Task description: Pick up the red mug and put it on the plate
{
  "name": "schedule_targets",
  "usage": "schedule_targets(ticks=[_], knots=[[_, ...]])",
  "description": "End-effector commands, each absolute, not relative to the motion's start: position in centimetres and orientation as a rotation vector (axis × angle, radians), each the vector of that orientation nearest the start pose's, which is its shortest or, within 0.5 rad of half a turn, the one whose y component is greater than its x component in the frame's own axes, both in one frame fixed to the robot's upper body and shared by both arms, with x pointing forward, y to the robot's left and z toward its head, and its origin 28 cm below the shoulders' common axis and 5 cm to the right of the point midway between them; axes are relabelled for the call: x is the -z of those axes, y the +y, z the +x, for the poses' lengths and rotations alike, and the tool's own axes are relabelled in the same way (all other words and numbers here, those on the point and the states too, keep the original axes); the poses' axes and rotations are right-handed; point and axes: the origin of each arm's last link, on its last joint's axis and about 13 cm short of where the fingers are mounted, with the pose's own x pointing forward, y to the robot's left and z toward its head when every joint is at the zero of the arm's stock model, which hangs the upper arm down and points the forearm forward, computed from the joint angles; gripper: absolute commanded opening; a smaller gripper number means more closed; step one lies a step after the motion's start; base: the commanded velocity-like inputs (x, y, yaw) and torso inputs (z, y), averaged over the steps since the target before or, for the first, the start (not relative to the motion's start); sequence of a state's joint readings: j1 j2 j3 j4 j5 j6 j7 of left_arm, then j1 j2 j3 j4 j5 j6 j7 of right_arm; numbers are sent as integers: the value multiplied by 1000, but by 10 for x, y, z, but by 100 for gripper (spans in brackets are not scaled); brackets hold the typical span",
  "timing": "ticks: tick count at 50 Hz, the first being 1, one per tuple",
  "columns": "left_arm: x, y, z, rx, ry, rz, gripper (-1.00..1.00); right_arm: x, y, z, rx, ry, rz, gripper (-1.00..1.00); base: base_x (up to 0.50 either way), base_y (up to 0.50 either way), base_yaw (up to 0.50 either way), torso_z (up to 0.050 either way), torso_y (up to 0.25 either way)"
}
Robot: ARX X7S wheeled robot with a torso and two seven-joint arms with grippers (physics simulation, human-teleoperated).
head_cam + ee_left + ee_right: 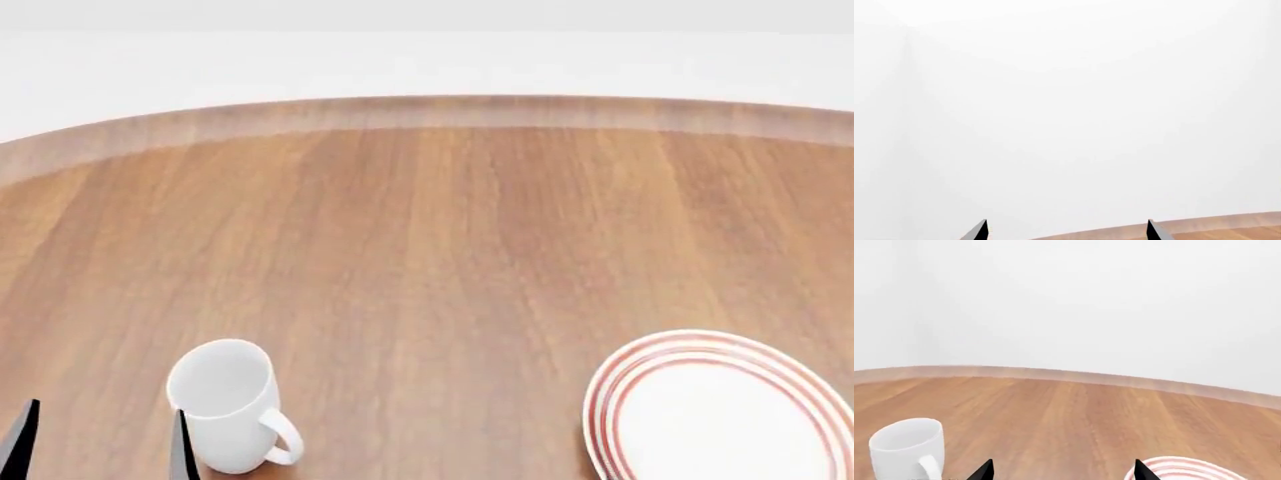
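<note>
The red mug is not in any view. The plate [722, 412], white with red rings, lies empty at the near right of the wooden table; its rim also shows in the right wrist view [1182, 466]. My left gripper [104, 450] is open and empty at the near left, only its two dark fingertips showing. In the left wrist view it [1067, 232] faces a white wall above the table edge. My right gripper [1063, 472] is open and empty, the plate's rim just beside one fingertip. It is out of the head view.
A plain white mug [227, 402] stands upright just right of my left fingertips, handle toward the near right; it also shows in the right wrist view [907, 446]. The round wooden table [441, 230] stretches back to a curved far edge with a white wall behind.
</note>
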State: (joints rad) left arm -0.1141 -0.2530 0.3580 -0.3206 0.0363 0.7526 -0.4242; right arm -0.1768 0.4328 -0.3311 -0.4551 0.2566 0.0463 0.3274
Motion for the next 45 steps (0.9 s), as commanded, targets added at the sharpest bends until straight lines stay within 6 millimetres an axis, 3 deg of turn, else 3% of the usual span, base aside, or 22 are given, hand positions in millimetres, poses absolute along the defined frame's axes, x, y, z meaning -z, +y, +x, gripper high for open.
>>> schedule_targets(ticks=[1,21,35,45], knots=[[-12,207,220,2,-526,112,100,-81,-107,117,-187,-137,-48,100,0,0,0,0,0],[-12,207,220,2,-528,114,100,-66,-115,50,-257,-175,-9,100,0,0,0,0,0],[-12,207,220,4,-528,114,100,-53,-125,31,-295,-165,19,100,0,0,0,0,0],[-12,207,220,3,-528,115,100,-41,-128,28,-310,-162,47,100,0,0,0,0,0]])
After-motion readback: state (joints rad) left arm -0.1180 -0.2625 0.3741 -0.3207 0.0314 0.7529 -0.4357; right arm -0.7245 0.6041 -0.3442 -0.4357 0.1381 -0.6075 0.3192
